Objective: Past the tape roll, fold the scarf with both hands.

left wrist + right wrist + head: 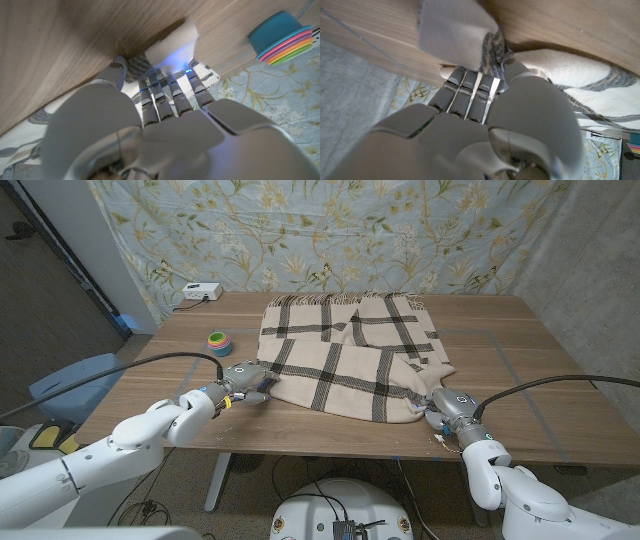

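A beige scarf (pixel 350 355) with dark plaid lines lies spread across the middle of the wooden table (pixel 520 370), partly folded over itself. My left hand (pixel 245 380) is part open around its near left corner, and the left wrist view shows the fingers (pixel 170 95) still open at the cloth (pixel 172 45). My right hand (pixel 445 405) holds the near right corner; in the right wrist view the fingers (pixel 470 90) close on a fold of scarf (pixel 450 30). The stack of toy cups (pixel 218 340), teal with rainbow stripes (pixel 282 37), sits left of the scarf, just beyond my left hand.
A white box (pixel 197 290) stands at the table's far left corner. A floral cloth hangs behind the table. Bare wood stretches right of the scarf towards the table's right edge.
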Robot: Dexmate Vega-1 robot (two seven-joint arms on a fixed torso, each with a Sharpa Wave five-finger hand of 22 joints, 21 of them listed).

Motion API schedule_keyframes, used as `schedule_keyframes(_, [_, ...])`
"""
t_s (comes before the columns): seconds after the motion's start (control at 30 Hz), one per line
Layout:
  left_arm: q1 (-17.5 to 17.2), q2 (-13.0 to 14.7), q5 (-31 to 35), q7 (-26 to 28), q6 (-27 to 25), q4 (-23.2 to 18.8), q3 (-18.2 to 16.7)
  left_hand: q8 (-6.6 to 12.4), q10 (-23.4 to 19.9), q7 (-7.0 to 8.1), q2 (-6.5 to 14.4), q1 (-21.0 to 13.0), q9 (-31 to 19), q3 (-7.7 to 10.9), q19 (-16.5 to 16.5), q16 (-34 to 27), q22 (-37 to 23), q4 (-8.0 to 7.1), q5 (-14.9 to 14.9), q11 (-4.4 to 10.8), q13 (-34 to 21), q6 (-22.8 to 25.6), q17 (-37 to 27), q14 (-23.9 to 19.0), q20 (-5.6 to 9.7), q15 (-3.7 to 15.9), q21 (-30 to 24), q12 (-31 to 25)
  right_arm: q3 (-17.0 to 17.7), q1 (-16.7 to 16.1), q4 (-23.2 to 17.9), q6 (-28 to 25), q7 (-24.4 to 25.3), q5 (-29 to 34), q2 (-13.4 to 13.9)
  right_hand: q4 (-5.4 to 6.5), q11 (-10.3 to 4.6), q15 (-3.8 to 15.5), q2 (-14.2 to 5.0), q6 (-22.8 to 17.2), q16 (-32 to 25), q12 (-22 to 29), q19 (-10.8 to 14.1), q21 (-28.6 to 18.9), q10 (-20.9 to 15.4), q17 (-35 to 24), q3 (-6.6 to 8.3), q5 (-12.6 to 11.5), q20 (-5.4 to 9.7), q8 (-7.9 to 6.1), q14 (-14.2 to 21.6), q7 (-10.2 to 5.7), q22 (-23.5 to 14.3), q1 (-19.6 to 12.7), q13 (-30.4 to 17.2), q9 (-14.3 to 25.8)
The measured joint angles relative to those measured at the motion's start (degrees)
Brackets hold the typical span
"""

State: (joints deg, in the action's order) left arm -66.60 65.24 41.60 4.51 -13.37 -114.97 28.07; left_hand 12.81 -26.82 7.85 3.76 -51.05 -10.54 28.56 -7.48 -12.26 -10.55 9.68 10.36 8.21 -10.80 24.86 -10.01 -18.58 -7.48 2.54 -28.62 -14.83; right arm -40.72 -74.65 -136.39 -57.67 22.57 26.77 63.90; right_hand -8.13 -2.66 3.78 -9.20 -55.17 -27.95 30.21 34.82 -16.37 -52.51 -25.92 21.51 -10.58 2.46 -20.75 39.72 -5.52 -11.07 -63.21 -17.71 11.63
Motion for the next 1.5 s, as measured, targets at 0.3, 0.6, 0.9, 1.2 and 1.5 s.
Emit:
schedule_keyframes(0.3, [2.7,-2.0,5.7,-0.2,-1.7,2.5,3.1,4.38,-18.6,-1.16,6.8,-5.0,-0.5,-0.62,-1.7,-0.7,-0.3,-3.01,-0.2,-0.28,-0.8,20.1,-0.3,-5.5,-0.10,0.02,0.5,-3.4,1.2,-0.7,-0.1,-0.1,0.0,0.4,-0.4,0.00,0.00,0.00,0.00,0.0,0.2,0.3,0.0,0.0,0.0,-0.1,0.00,0.0,0.00,0.00,0.0,0.00,0.0,0.0,-0.3,0.0])
schedule_keyframes(0.6, [2.6,-1.7,4.2,-2.5,-3.6,0.7,2.1,8.02,-10.4,-2.38,7.6,-2.6,-5.0,4.93,-1.7,0.7,-0.5,-13.14,3.0,-0.96,-2.7,19.4,-0.8,-3.8,-0.10,-0.06,0.5,1.5,2.3,-1.3,-0.1,-0.5,0.1,0.6,-1.0,0.00,0.00,0.00,0.00,0.0,0.2,0.8,0.0,-0.2,0.0,-0.3,0.00,0.0,0.00,0.22,0.0,-0.01,0.0,0.0,-0.5,0.3])
schedule_keyframes(0.9, [-2.0,1.9,-2.0,-1.7,-6.0,-5.3,-4.2,8.68,-7.7,-4.46,7.3,-2.9,-6.8,7.05,-1.7,1.5,-0.4,-12.20,3.2,-2.05,-2.2,18.7,-0.1,-3.2,-0.11,-0.08,0.5,3.0,3.5,-2.3,-0.3,-0.9,1.6,0.7,-1.7,-0.01,0.00,0.00,-0.23,0.0,0.6,0.8,0.0,-0.5,0.0,-0.5,0.00,-0.2,0.00,0.22,0.0,-0.01,0.0,-0.2,-0.8,0.2])
schedule_keyframes(1.2, [-9.3,5.6,-7.2,2.0,-7.9,-10.6,-12.6,5.30,-5.8,-7.06,6.4,-2.4,-5.4,7.35,-1.3,1.5,-0.4,-12.50,2.7,-2.56,-1.4,17.2,-0.1,-3.2,-0.53,-0.08,0.5,3.2,3.9,-2.7,-0.3,-0.8,2.6,1.2,-2.2,-0.01,0.00,0.00,-0.23,0.0,0.8,1.2,0.0,-0.5,0.0,-0.5,0.00,-0.2,0.00,0.22,0.0,-0.01,0.0,-0.2,-1.1,0.2])
schedule_keyframes(1.5, [-17.4,5.8,-11.0,5.2,-6.2,-13.1,-22.5,3.82,-4.7,-9.44,6.3,-2.3,-4.3,8.06,-0.8,1.5,-0.4,-11.45,2.3,-3.07,-0.9,16.7,-0.1,-2.7,-1.06,0.00,0.5,3.4,4.3,-3.1,-0.3,-0.2,3.5,1.7,-2.4,0.15,0.00,0.00,-0.22,-0.3,1.3,1.6,0.0,-0.5,0.0,-0.8,0.16,-0.2,0.00,0.23,0.0,0.31,0.0,-0.2,-1.4,0.2])
